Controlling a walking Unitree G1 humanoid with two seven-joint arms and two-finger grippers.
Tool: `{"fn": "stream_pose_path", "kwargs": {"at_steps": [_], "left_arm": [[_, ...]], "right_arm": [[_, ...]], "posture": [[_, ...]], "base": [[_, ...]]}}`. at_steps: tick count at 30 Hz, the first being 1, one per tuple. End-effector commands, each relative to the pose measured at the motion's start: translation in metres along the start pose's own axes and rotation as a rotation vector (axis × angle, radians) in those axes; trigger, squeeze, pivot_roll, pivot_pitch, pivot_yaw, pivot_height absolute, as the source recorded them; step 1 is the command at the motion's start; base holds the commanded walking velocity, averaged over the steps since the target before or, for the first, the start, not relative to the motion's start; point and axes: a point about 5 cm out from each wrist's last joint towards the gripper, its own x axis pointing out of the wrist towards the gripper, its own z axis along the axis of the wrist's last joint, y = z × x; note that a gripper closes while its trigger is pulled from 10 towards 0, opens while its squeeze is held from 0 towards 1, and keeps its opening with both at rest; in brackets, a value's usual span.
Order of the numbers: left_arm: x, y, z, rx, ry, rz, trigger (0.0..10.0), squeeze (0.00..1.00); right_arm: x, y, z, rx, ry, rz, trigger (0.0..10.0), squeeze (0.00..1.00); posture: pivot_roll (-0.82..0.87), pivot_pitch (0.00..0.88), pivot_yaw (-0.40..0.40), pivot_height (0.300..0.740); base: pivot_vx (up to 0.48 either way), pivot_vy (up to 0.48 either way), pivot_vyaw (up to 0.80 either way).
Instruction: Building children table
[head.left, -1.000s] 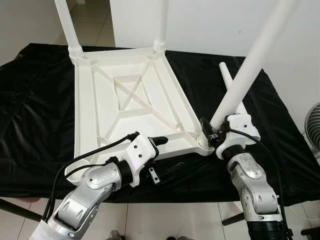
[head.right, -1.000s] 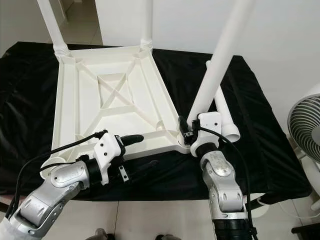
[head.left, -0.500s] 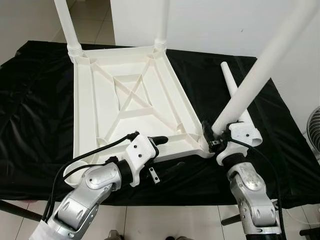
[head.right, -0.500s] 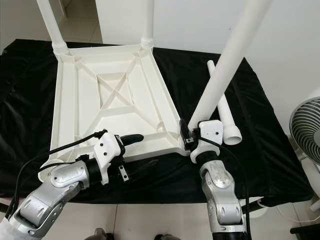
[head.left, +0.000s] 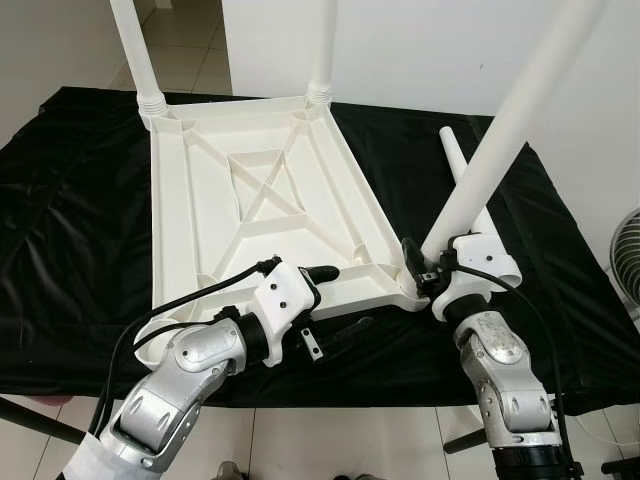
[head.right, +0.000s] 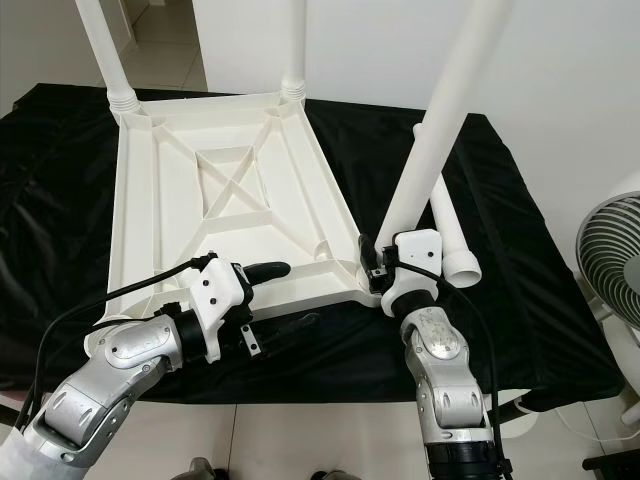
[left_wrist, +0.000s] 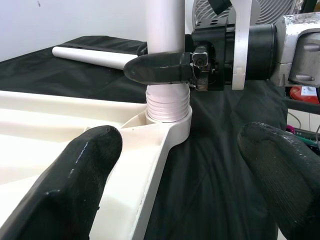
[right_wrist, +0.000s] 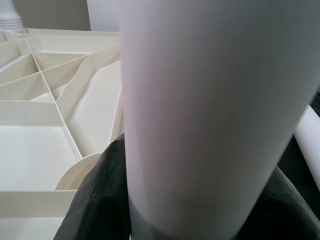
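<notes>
black cloth (head.left: 80, 230) | fan (head.right: 610, 255) at right | tiled floor (head.left: 190, 55)

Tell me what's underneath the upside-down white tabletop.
The tabletop lies on a black cloth that spreads out past its edges. Whatever supports the cloth is covered, so I cannot see it. A spare white leg lies on the cloth beside the tabletop, not under it.
</notes>
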Motion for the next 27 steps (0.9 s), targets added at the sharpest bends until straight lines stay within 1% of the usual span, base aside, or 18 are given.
{"fn": "stream_pose_path", "kwargs": {"at_steps": [1, 6, 8, 10, 11, 12, 14, 16, 17, 18, 20, 23, 25, 27], "left_arm": [[-0.001, -0.002, -0.003, -0.006, 0.015, -0.017, 10.0, 0.0], [-0.001, -0.002, -0.004, -0.007, 0.015, -0.013, 10.0, 0.0], [-0.001, -0.002, -0.004, -0.005, 0.014, -0.011, 10.0, 0.0], [-0.001, -0.002, -0.004, -0.005, 0.014, -0.011, 10.0, 0.0], [-0.001, -0.002, -0.004, -0.005, 0.014, -0.012, 10.0, 0.0], [-0.001, -0.002, -0.004, -0.005, 0.014, -0.012, 10.0, 0.0], [0.0, -0.002, -0.003, -0.003, 0.011, -0.013, 10.0, 0.0], [0.0, -0.002, -0.003, -0.003, 0.011, -0.013, 10.0, 0.0], [0.0, -0.002, -0.003, -0.003, 0.009, -0.012, 10.0, 0.0], [0.0, -0.002, -0.003, -0.003, 0.009, -0.012, 10.0, 0.0], [0.001, -0.002, -0.002, -0.002, 0.005, -0.01, 10.0, 0.0], [0.001, -0.002, -0.002, -0.001, 0.004, -0.01, 10.0, 0.0], [0.001, -0.002, -0.002, -0.001, 0.004, -0.008, 10.0, 0.0], [0.001, -0.002, -0.002, -0.001, 0.004, -0.008, 10.0, 0.0]], "right_arm": [[-0.004, 0.003, -0.028, 0.022, 0.156, 0.024, 10.0, 0.0], [-0.004, 0.004, -0.03, 0.027, 0.162, 0.016, 10.0, 0.0], [-0.005, 0.004, -0.032, 0.04, 0.171, -0.023, 10.0, 0.0], [-0.006, 0.004, -0.032, 0.045, 0.169, -0.035, 10.0, 0.0], [-0.005, 0.006, -0.032, 0.063, 0.163, -0.068, 10.0, 0.0], [-0.005, 0.006, -0.032, 0.063, 0.163, -0.068, 10.0, 0.0], [-0.002, 0.011, -0.03, 0.103, 0.14, -0.186, 10.0, 0.0], [-0.002, 0.011, -0.03, 0.103, 0.14, -0.186, 10.0, 0.0], [-0.001, 0.012, -0.03, 0.119, 0.133, -0.235, 10.0, 0.0], [-0.001, 0.012, -0.03, 0.119, 0.133, -0.235, 10.0, 0.0], [0.004, 0.013, -0.029, 0.131, 0.125, -0.343, 10.0, 0.0], [0.006, 0.013, -0.028, 0.131, 0.122, -0.376, 10.0, 0.0], [0.012, 0.016, -0.027, 0.123, 0.129, -0.413, 10.0, 0.0], [0.012, 0.016, -0.027, 0.123, 0.129, -0.413, 10.0, 0.0]], "posture": [[0.09, 0.114, -0.024, 0.74], [0.1, 0.112, -0.026, 0.74], [0.1, 0.112, -0.026, 0.74], [0.1, 0.112, -0.026, 0.74], [0.1, 0.111, -0.027, 0.74], [0.1, 0.111, -0.027, 0.74], [0.1, 0.107, -0.03, 0.74], [0.1, 0.107, -0.03, 0.74], [0.1, 0.104, -0.032, 0.74], [0.1, 0.104, -0.032, 0.74], [0.11, 0.099, -0.036, 0.74], [0.11, 0.099, -0.036, 0.74], [0.12, 0.093, -0.038, 0.74], [0.12, 0.093, -0.038, 0.74]], "base": [[0.0, 0.0, 0.0], [0.0, 0.0, 0.0], [0.0, 0.0, 0.0], [0.0, 0.0, 0.0], [0.0, 0.0, 0.0], [0.0, 0.0, 0.0], [0.0, 0.0, 0.0], [0.0, 0.0, 0.0], [0.0, 0.0, 0.0], [0.0, 0.0, 0.0], [0.0, 0.0, 0.0], [0.0, 0.0, 0.0], [0.0, 0.0, 0.0], [0.0, 0.0, 0.0]]}}
